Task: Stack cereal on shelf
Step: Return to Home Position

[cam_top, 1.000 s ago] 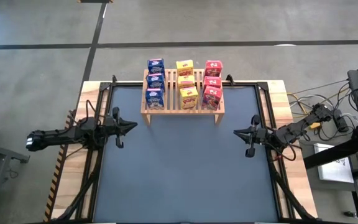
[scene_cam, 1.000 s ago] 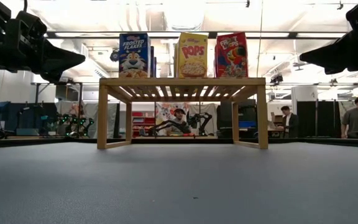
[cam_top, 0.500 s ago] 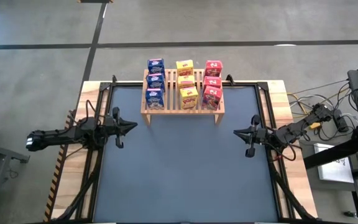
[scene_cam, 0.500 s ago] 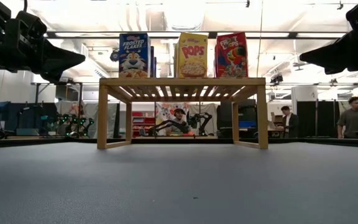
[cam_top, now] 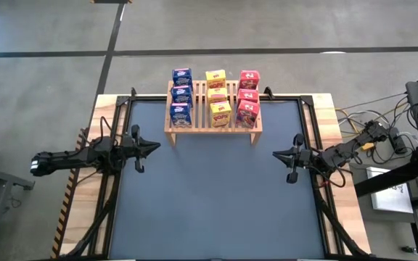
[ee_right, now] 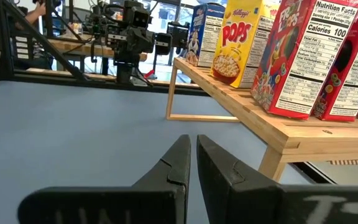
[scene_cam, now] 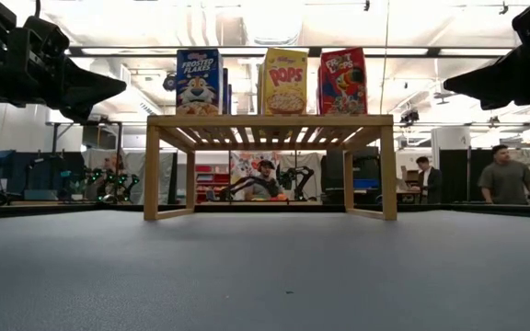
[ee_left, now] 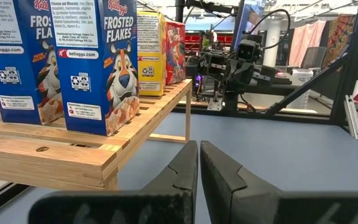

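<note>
Over the bench's (cam_top: 209, 203) left side, the left pincer (cam_top: 154, 147) hangs with fingers together, touching nothing; opposite, the right pincer (cam_top: 276, 154) is likewise closed and empty; 9 cereal boxes (cam_top: 217, 95) stand on the shelf (cam_top: 212, 128) in 3 colour rows.

Light comes from ceiling lights (scene_cam: 274, 23) overhead. High view: bright, even, diffuse, w/ only faint soft shadows by the shelf (cam_top: 203, 125) legs on the bench (cam_top: 216, 203). Low view is backlit: ceiling glare goes near white, so left tool (scene_cam: 118, 89) & right tool (scene_cam: 449, 92) read as near-black silhouettes; shelf underside shaded. Wrist views: cereal (ee_left: 107, 62) fronts well lit, bright patches in bkgd room, own fingers (ee_left: 182, 171) dark w/ little detail.
</note>
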